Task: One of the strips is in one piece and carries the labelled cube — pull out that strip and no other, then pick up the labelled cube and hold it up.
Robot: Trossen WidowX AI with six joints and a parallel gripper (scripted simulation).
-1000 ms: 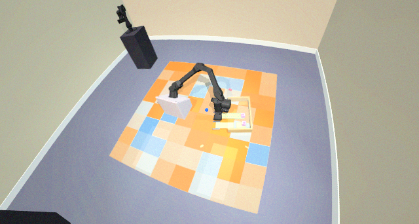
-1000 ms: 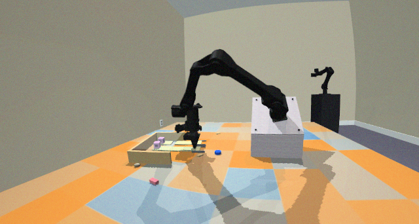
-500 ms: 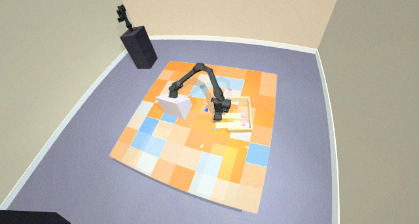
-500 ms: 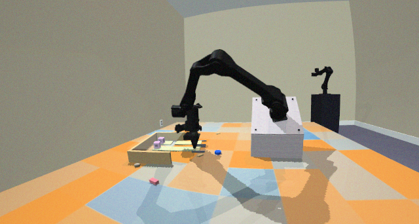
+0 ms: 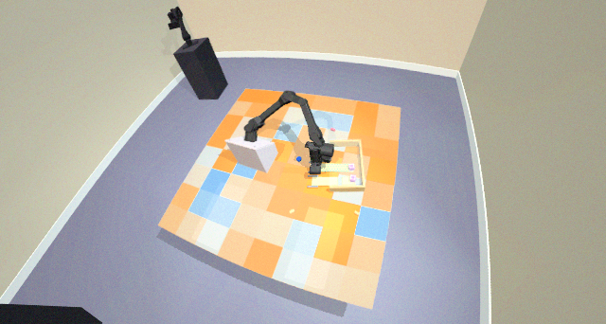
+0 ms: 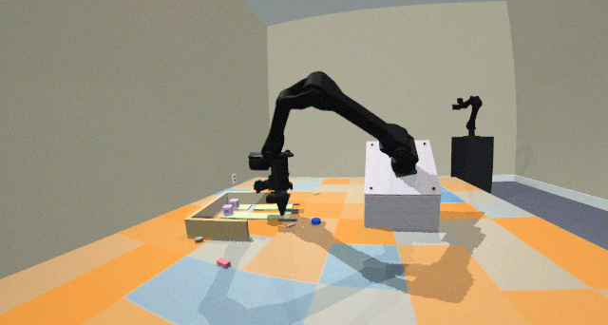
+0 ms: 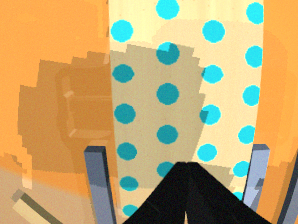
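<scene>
Wrist view: closed jaws pressed down on the near end of a cream strip with cyan dots (image 7: 182, 63).
The fingers meet at a point and grip nothing; grey bars (image 7: 99, 185) flank the strip. In the exterior view the arm (image 6: 332, 102) reaches left from its white pedestal (image 6: 404, 197) to an open wooden frame (image 6: 216, 227), where two purple cubes (image 6: 231, 206) sit at the strips' far ends; their labels are unreadable.

The top view looks steeply down from high and far on the orange-and-blue patchwork mat (image 5: 265, 258). The exterior view stands low, nearer, facing the black jointed arm (image 6: 351, 111) side-on. The wrist view looks down close on the cream cyan-dotted strip (image 7: 186, 43). Top and exterior views share the mat and arm.
</scene>
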